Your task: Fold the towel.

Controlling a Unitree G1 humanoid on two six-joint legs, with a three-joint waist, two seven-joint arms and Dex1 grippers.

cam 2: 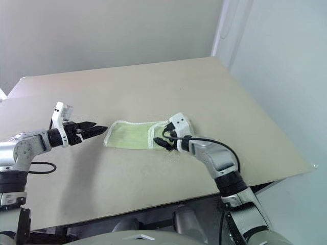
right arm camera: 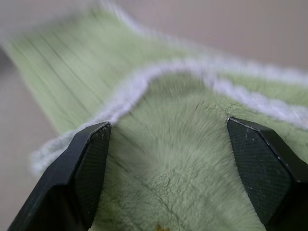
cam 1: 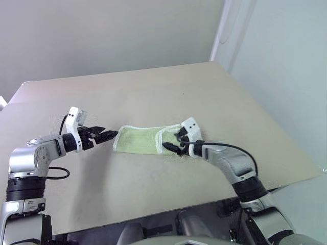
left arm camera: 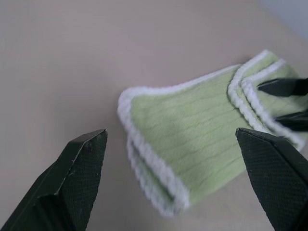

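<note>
Left eye view shows me the towel (cam 1: pixel 145 139) lying on the tabletop (cam 1: pixel 168 92) as a narrow folded strip. My left gripper (cam 1: pixel 113 135) hangs wide open and empty just beside one end; my right gripper (cam 1: pixel 173 142) gapes over the other, gripping nothing. I judge one more fold may remain.

Left arm bent at the elbow, forearm reaching inward; left gripper (cam 1: pixel 110 136) level, pointing toward the robot's right, fingers (left arm camera: pixel 77 178) spread wide with nothing between them; right arm angled forward and inward; right gripper (cam 1: pixel 173 142) tilted downward, pointing left, fingers (right arm camera: pixel 89 168) parted wide, clasping nothing.
</note>
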